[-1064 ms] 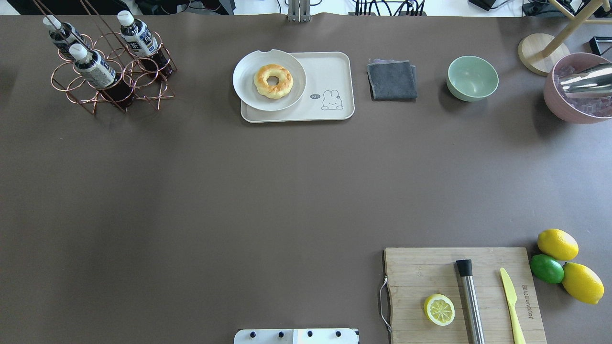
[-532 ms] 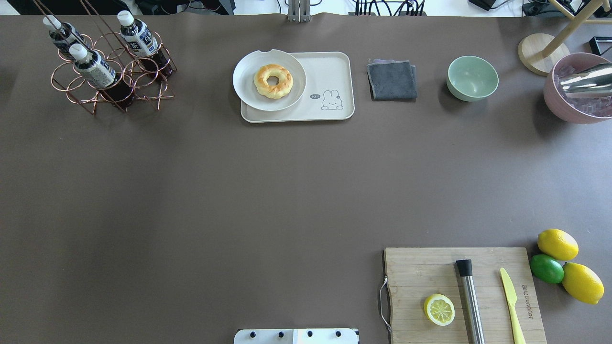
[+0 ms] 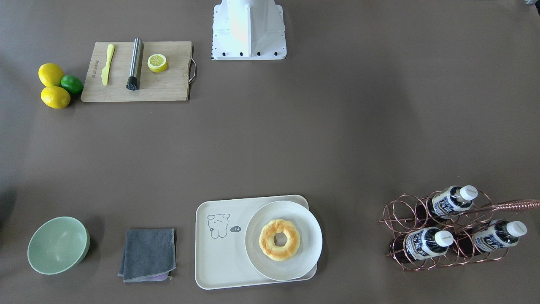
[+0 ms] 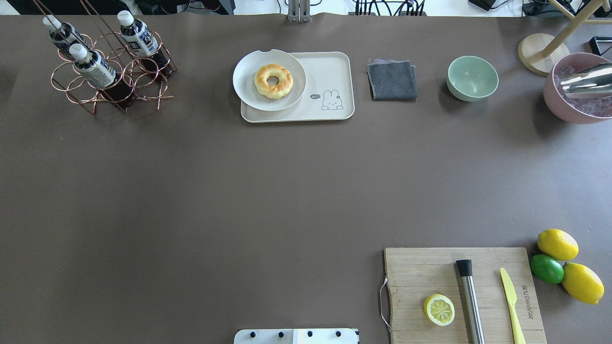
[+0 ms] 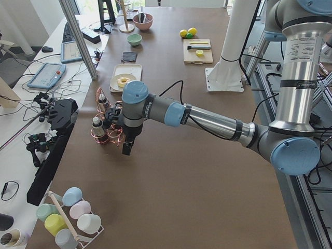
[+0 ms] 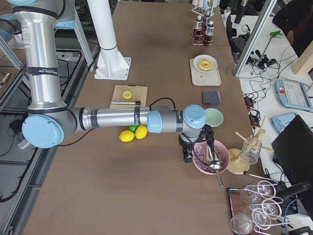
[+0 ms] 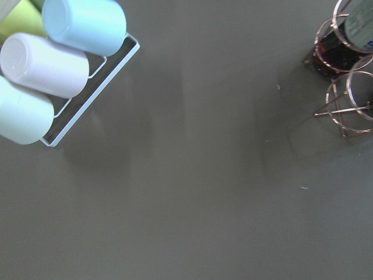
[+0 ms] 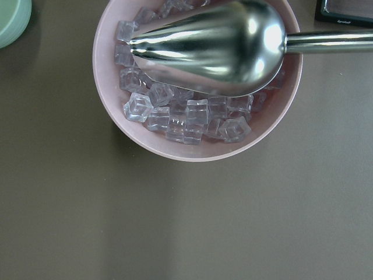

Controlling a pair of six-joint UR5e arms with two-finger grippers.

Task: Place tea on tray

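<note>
Three tea bottles (image 4: pixel 138 38) with white caps and blue-and-white labels stand in a copper wire rack (image 4: pixel 110 91) at the table's far left; they also show in the front view (image 3: pixel 426 243). The cream tray (image 4: pixel 330 71) with the cartoon lies at the far middle. My left gripper (image 5: pixel 127 148) hangs beside the rack, shown only in the exterior left view, so I cannot tell if it is open or shut. The left wrist view shows one bottle's base (image 7: pixel 332 52). My right gripper (image 6: pixel 187 155) hangs by the pink ice bowl (image 6: pixel 210 156); I cannot tell its state.
A white plate (image 4: pixel 248 91) with a doughnut (image 4: pixel 273 81) covers the tray's left part. A grey cloth (image 4: pixel 392 80), a green bowl (image 4: pixel 472 78) and the ice bowl with a metal scoop (image 8: pixel 215 41) line the far edge. A cutting board (image 4: pixel 420 272) and citrus fruit (image 4: pixel 557 244) lie near right. Pastel cups (image 7: pixel 84 23) lie beyond the rack.
</note>
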